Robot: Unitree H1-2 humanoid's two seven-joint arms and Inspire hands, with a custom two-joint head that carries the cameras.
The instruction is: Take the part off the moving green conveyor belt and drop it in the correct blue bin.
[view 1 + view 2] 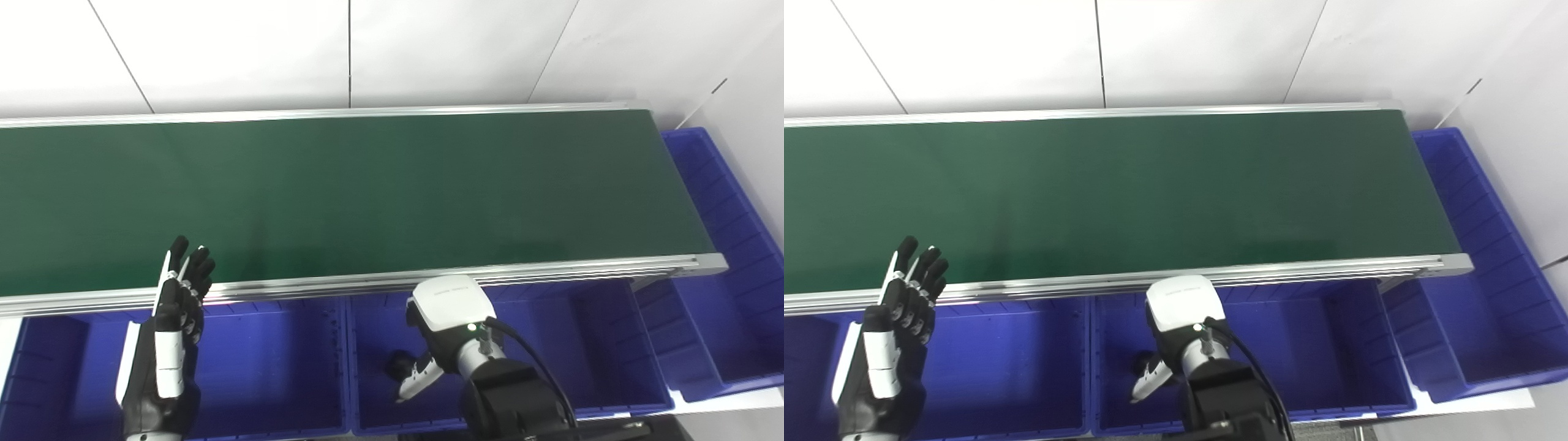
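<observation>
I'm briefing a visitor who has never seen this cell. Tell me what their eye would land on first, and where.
The long green conveyor belt fills the middle of the view, and no part shows on it. Below its near rail sits a row of blue bins, with another at the belt's right end. The left hand is raised, fingers up and apart, at the near rail; the right hand points down into the middle bin.

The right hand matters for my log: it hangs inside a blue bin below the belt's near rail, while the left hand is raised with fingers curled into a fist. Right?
Not quite. The left hand is raised with its fingers straight and apart, open, as the left eye view shows. The right hand does hang inside a blue bin below the belt's near rail.
</observation>
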